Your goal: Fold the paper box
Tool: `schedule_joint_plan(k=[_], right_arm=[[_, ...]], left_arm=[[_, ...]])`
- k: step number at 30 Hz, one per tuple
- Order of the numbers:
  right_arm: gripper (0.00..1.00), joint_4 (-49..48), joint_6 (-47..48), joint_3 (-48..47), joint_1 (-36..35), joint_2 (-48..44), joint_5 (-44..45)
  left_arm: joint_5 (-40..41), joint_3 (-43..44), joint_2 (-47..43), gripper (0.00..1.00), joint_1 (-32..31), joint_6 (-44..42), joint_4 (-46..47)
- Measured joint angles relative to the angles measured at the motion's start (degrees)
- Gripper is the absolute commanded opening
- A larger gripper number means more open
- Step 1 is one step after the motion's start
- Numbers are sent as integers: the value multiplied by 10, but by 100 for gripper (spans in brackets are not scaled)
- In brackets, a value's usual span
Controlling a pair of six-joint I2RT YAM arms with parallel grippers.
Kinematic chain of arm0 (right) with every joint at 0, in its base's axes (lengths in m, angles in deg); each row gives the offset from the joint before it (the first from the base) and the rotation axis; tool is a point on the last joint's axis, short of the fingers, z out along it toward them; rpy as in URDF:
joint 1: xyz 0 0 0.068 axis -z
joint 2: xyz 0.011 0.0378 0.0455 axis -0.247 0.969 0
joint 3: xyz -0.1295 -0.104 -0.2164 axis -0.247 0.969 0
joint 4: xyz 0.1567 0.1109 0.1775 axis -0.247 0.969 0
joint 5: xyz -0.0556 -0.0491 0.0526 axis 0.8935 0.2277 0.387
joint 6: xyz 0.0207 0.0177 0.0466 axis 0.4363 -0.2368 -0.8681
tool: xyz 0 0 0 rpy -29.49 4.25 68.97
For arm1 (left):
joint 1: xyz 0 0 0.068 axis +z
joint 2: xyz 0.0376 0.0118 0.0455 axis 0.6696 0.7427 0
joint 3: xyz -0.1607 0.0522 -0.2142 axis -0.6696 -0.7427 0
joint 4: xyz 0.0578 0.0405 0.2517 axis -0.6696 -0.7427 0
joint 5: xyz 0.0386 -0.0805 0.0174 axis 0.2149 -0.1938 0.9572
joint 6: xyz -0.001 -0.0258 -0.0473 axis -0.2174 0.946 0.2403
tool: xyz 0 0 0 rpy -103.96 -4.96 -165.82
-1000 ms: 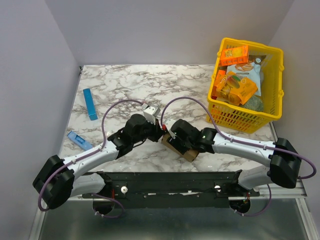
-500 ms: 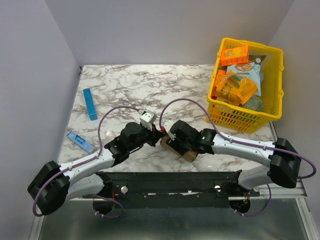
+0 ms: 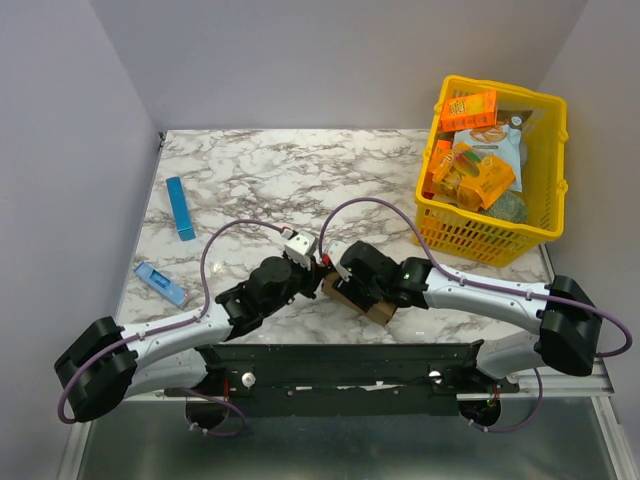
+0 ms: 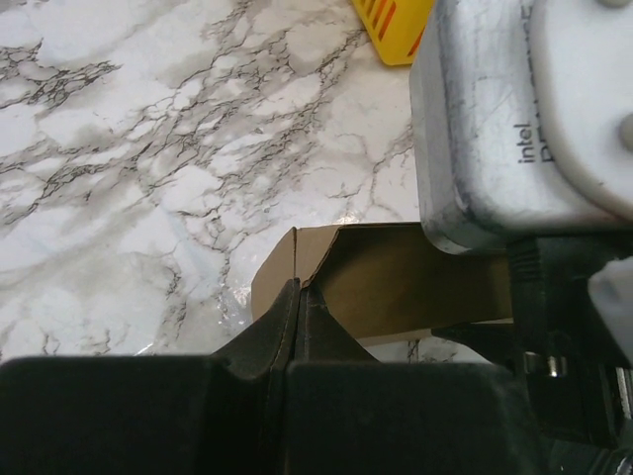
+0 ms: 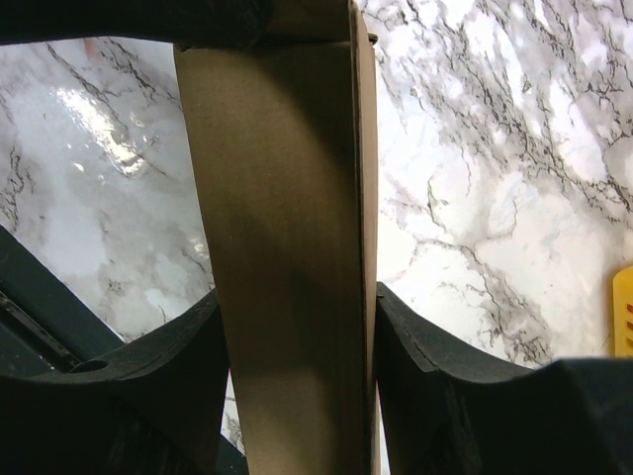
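Low, right end effector [image 5: 297, 336] grips paper box [image 5: 282, 178].

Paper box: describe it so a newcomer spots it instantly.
On the marble table, look along the near edge, left of the yellow basket. The paper box is held in the right gripper. It is plain brown cardboard, unlike the basket's orange printed packs.

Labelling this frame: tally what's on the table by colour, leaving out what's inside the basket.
Brown: 1, the paper box
Blue: 2, a bar and a packet
Yellow: 1, the basket
Total: 4
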Motion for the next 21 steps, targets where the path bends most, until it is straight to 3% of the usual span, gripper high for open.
schedule_joint_plan(k=[8, 21], right_arm=[[47, 9, 0, 4, 0, 1, 2], [47, 8, 2, 10, 0, 1, 3]], left_arm=[[53, 3, 26, 0, -28, 35, 6], [71, -17, 38, 0, -33, 132, 30]])
